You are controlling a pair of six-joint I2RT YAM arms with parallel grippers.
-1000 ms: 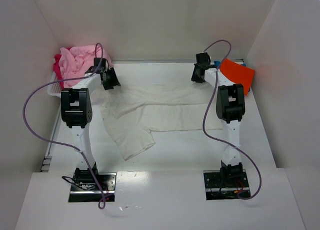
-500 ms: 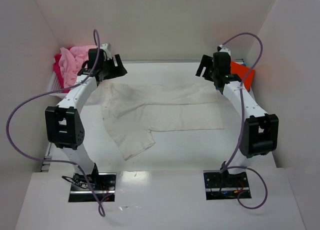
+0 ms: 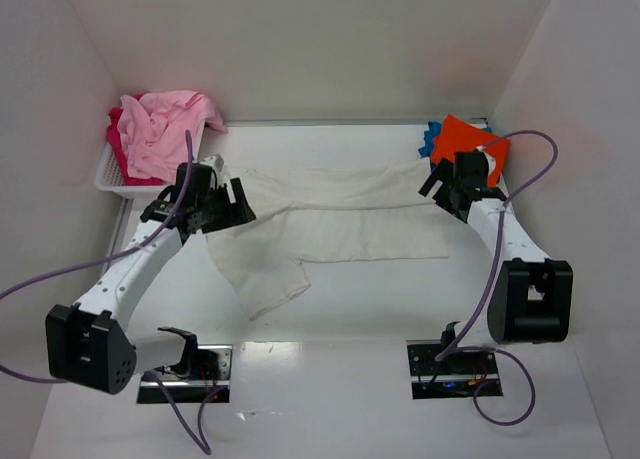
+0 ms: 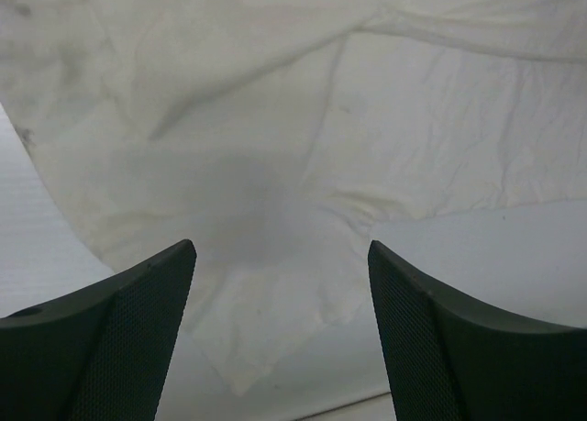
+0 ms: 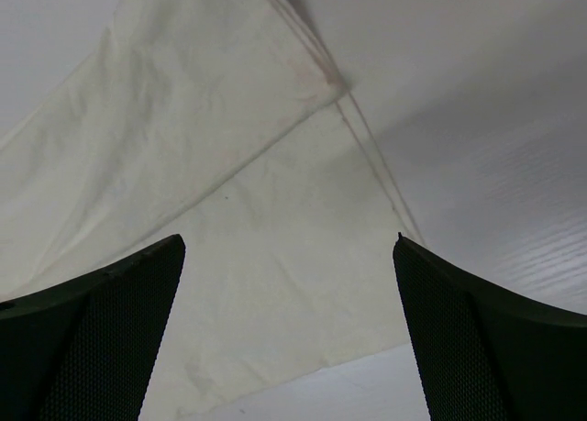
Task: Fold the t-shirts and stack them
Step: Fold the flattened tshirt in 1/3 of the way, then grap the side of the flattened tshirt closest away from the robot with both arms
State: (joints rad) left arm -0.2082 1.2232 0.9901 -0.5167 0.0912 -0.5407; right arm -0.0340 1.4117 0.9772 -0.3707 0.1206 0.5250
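Observation:
A cream-white t-shirt (image 3: 340, 224) lies spread across the middle of the table, partly folded lengthwise, with one sleeve (image 3: 265, 284) pointing toward the near side. My left gripper (image 3: 232, 207) hovers open over the shirt's left end, and in the left wrist view the gripper (image 4: 280, 247) has only cloth (image 4: 275, 164) below its jaws. My right gripper (image 3: 441, 185) stands open above the shirt's right end. The right wrist view shows that gripper (image 5: 289, 238) over a folded edge (image 5: 229, 219). A pink t-shirt (image 3: 160, 129) and a red-magenta one (image 3: 116, 144) are heaped at the back left. Orange (image 3: 462, 141) and blue (image 3: 430, 137) t-shirts lie at the back right.
A white slotted basket (image 3: 108, 182) holds the pink and red-magenta heap in the back left corner. White walls close in the table on the left, back and right. Purple cables loop off both arms. The arm bases (image 3: 185, 364) are bolted at the near edge.
Both arms have come up and back from the table's far edge to the ends of the cream-white shirt. Both grippers have opened wider. The shirt has barely shifted.

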